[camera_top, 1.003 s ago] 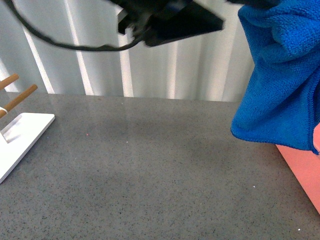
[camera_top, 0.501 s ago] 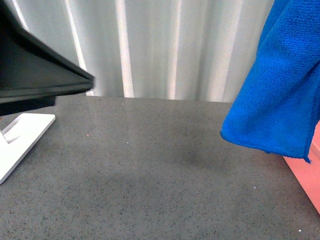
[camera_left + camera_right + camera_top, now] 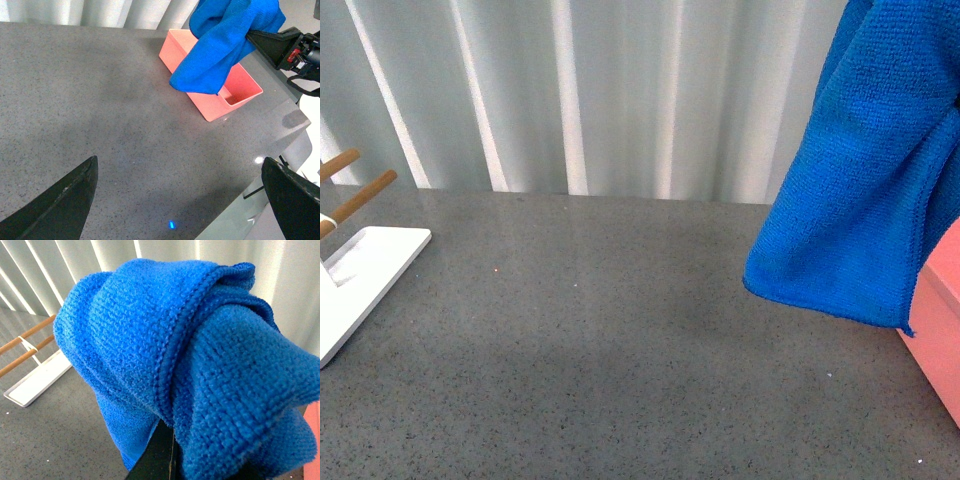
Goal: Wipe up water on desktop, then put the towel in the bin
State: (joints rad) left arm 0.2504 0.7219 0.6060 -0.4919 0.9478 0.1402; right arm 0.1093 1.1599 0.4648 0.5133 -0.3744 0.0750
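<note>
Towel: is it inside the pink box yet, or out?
Out. The towel hangs bunched from the right claw, up in the air near the bin. The part of the bin's inside that shows is bare.

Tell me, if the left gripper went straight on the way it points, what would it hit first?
Probably the bare desktop, short of the bin; the left gripper tilts down at it, though depth is hard to judge.

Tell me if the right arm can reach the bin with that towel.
Probably yes: the right end effector holds the towel hanging close above the open pink bin, and nothing stands between them.
</note>
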